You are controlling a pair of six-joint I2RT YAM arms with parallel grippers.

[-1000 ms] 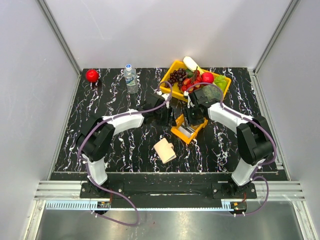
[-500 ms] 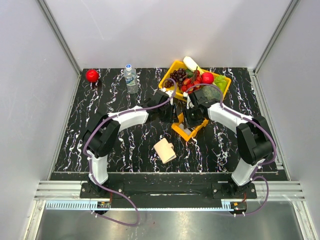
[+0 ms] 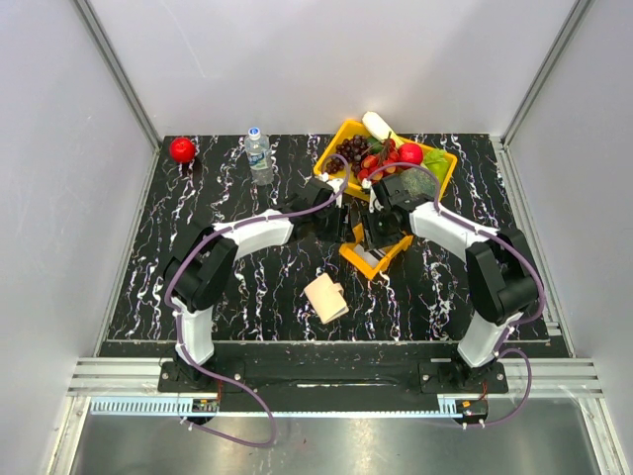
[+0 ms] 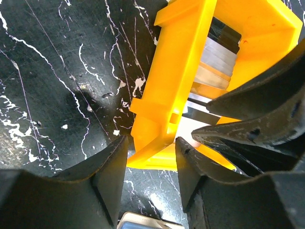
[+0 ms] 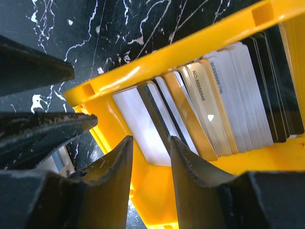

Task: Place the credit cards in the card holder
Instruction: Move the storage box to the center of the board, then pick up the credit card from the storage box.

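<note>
1. Cards are stood on edge in a tight row inside the tray, which is set mid-table. None is seen in the wallet, which lies apart from the tray, nearer the arm bases.
2. The left gripper is set astride one corner of the tray. The gap is filled by that corner but the fingers are not yet closed on it, so the tray is judged to be not yet clamped.
3. The right gripper is held spread over the end of the row, with nothing in it. The first silvery card and the tray wall are seen between its fingers.
4. Several cards could be pinched at once, because they are packed face to face.
5. The tray wall could be caught along with a card if one finger is lowered outside it, and the tray would then be lifted or tipped.
6. The tray could be twisted loose, as it would be held by one corner only.
7. The two grippers are close together, so one could be struck by the other.
</note>
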